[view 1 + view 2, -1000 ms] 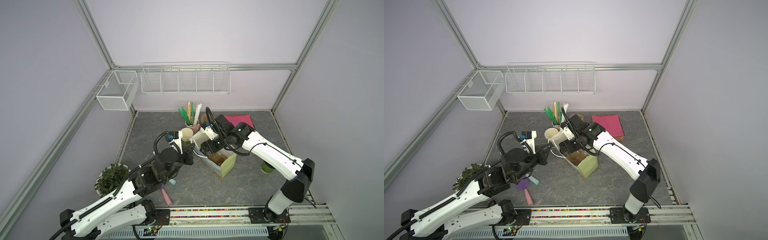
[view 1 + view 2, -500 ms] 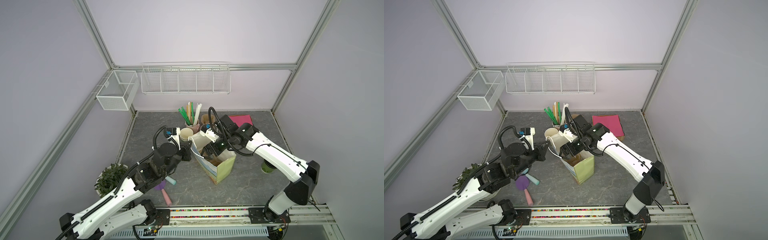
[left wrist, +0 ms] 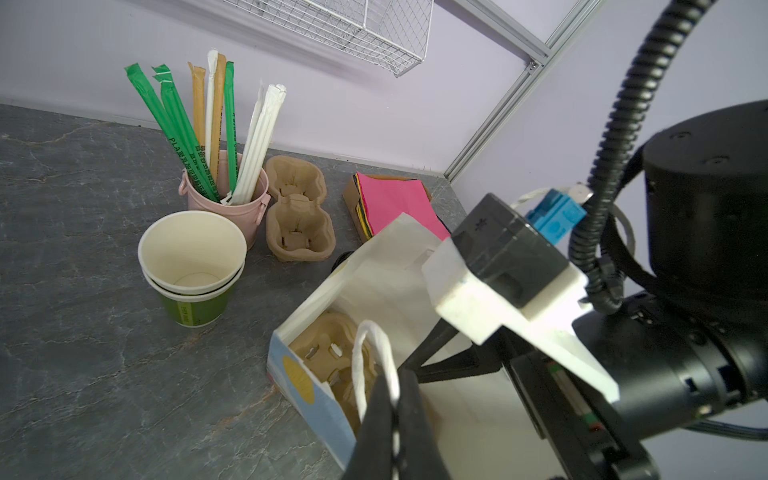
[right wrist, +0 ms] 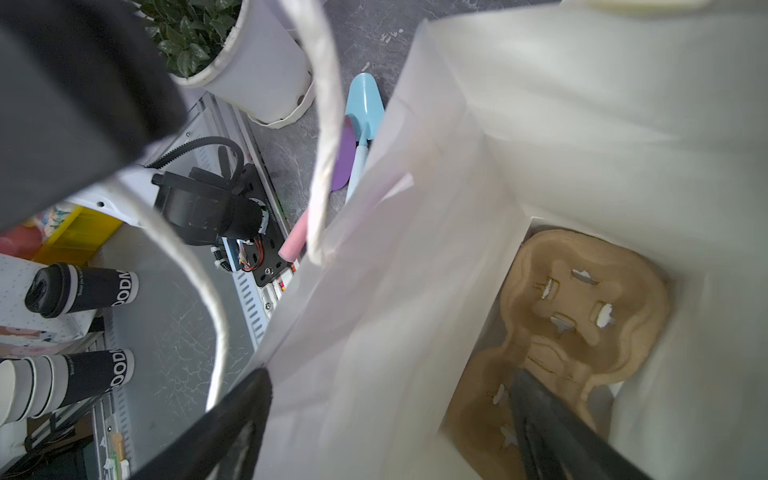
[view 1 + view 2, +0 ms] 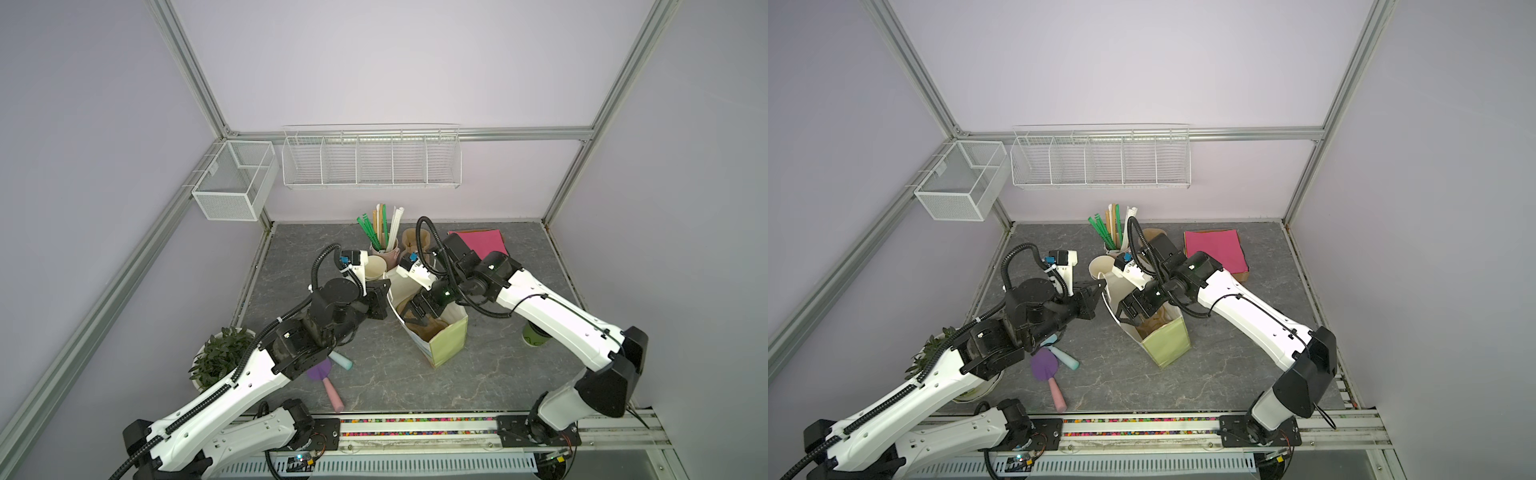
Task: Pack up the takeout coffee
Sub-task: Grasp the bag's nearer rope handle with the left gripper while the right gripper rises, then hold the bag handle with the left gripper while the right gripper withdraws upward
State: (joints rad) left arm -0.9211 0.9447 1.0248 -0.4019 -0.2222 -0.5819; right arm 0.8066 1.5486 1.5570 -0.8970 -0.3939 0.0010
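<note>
The takeout coffee [image 5: 534, 336] stands on the grey desk [image 5: 478, 374] to the right of the paper bag [image 5: 446, 343], apart from it and tucked behind my right forearm. All I get of it in a top view is a sliver of green wall with a pale mark low on its side. The arm covers its top, so I cannot make out the lid, and neither wrist camera catches the cup.

My left end effector [image 3: 394, 395] is pressed together on the bag's white twisted handle [image 3: 360, 353], whose loop rises from between the fingers. My right end effector [image 5: 415, 318] hangs spread wide at the bag's mouth, gripping nothing. One finger [image 4: 552, 428] reaches down inside the bag above the brown pulp cup carrier [image 4: 582, 299] lying on the bag's floor; I cannot tell whether it touches the carrier. The other finger [image 4: 232, 419] sits by the bag's wall, blurred, and I cannot tell whether it is inside or outside.

In the left wrist view my right arm's wrist blocks much of the bag's interior. In the right wrist view one end of the carrier is lost behind the finger and the picture's edge.
</note>
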